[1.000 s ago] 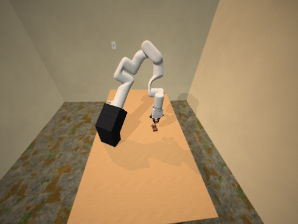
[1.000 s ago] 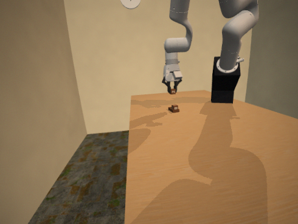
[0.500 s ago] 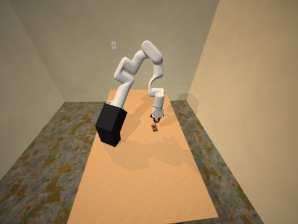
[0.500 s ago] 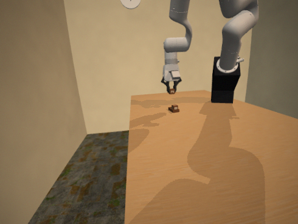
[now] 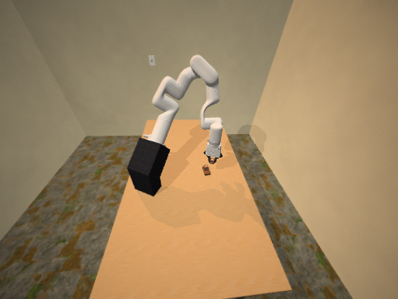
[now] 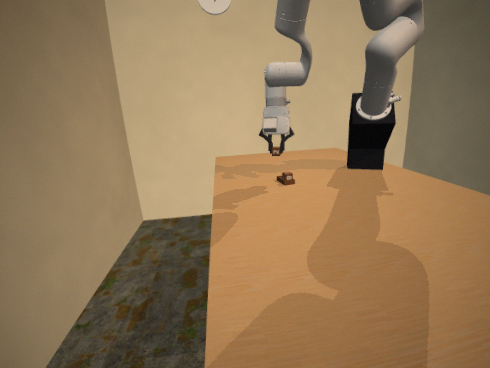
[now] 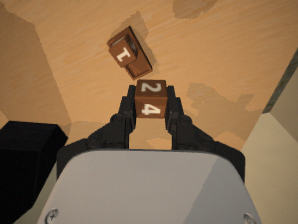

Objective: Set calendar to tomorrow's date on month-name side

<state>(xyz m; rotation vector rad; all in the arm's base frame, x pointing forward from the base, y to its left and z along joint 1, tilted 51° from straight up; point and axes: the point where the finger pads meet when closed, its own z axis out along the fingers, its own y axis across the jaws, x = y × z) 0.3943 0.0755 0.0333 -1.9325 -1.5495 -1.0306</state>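
Tool (image 5: 212,161) (image 6: 276,151) (image 7: 151,95) grips one cube (image 5: 212,160) (image 6: 276,151) (image 7: 151,99) above the table, near the tray (image 5: 207,173) (image 6: 286,182) (image 7: 142,68).

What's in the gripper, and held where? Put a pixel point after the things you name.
A digit cube (image 6: 276,151) (image 7: 151,98), clamped by two opposite side faces; the 2 and 4 faces stay uncovered.

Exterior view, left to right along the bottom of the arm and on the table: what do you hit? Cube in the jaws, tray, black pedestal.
Held cube → tray → black pedestal. The cube in the tray overlaps it, so it is left out.
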